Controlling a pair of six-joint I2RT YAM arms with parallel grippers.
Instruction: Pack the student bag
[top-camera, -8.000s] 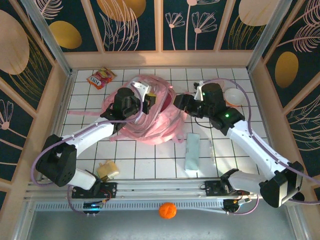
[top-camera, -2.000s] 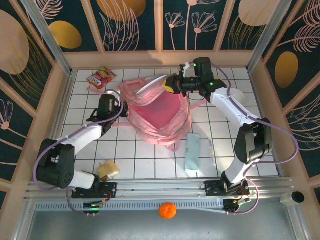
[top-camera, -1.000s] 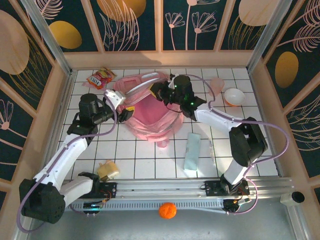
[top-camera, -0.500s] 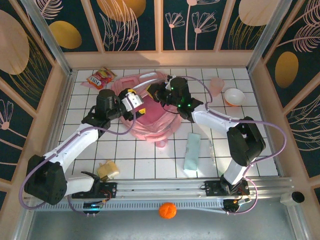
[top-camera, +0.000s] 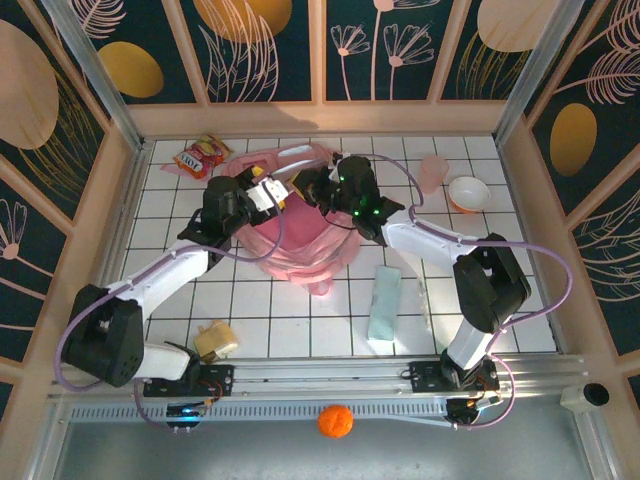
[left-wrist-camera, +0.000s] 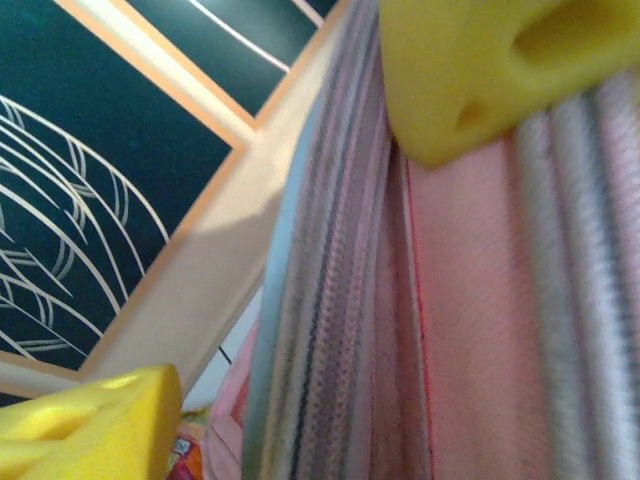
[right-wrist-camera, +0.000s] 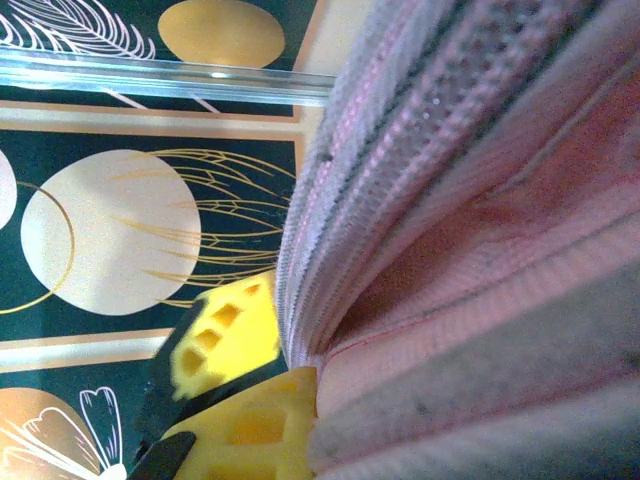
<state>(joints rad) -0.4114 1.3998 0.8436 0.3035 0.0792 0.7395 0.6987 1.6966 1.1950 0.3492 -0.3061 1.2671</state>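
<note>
Pale-pink soft fabric, the student bag (top-camera: 300, 240) lies at the far middle of the white tiled table (top-camera: 450, 300). The right pincer (right-wrist-camera: 250, 385) is clamped on its mouth rim. The left pincer (left-wrist-camera: 300, 250) gapes astride the rim nearby and should bite deep before spreading the opening.

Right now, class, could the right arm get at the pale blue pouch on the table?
Probably not yet: the right gripper is shut on the rim of the student bag and would have to let go first. The pale blue pouch lies uncovered beside the bag.
</note>
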